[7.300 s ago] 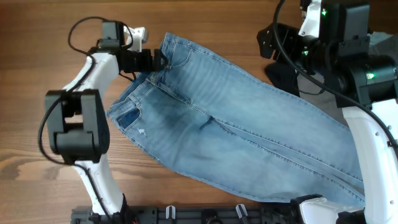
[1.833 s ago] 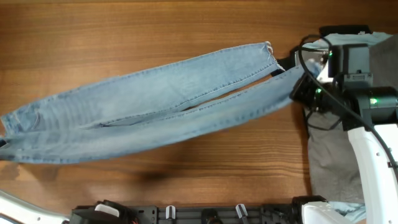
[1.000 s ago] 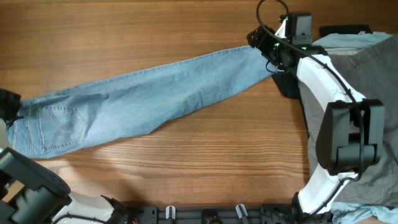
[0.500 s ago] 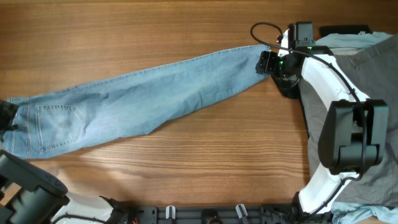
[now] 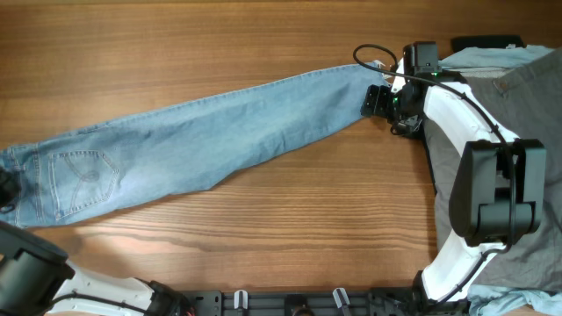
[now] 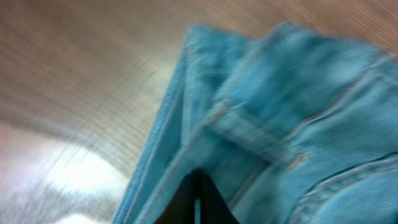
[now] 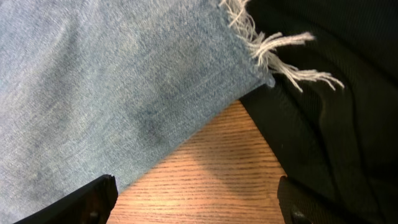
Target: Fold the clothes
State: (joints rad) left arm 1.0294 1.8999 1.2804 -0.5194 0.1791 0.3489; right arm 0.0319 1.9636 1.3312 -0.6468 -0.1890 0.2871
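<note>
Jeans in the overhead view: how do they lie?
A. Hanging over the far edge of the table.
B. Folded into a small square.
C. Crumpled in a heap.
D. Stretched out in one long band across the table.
D: the jeans run flat from the back pocket at the left to the frayed hem at the right.

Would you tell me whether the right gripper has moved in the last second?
Yes: the right gripper moved toward the near table edge, along the jeans' hem and closer to the black garment.
</note>
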